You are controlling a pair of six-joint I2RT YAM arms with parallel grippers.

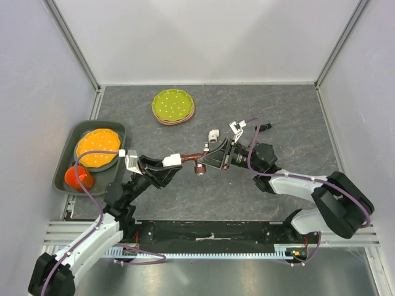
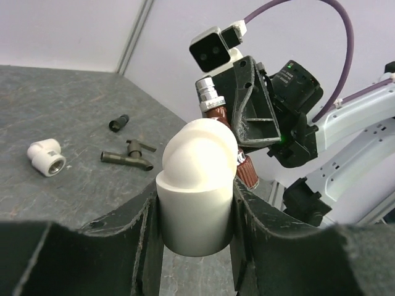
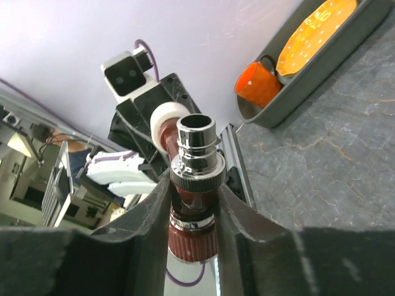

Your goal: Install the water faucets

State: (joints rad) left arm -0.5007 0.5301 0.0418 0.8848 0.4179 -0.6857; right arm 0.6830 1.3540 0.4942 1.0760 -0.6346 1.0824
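Top view: the left gripper (image 1: 165,169) pinches a white elbow (image 1: 173,160) with its mouth facing 3 o'clock. The right gripper (image 1: 208,161) pinches the brown faucet (image 1: 196,162) with its stem facing 9 o'clock, apparently to line the threads up. A spare elbow (image 1: 214,134) lies at 1 o'clock from the joint.

Left wrist: the jaws press on both sides of the elbow, steadying it as a socket. The grey faucet (image 2: 128,158) lies at 9 o'clock, not yet fitted.

Right wrist: the jaws squeeze the faucet body, leaving its stem free. The stem seems to enter the elbow at 11 o'clock.
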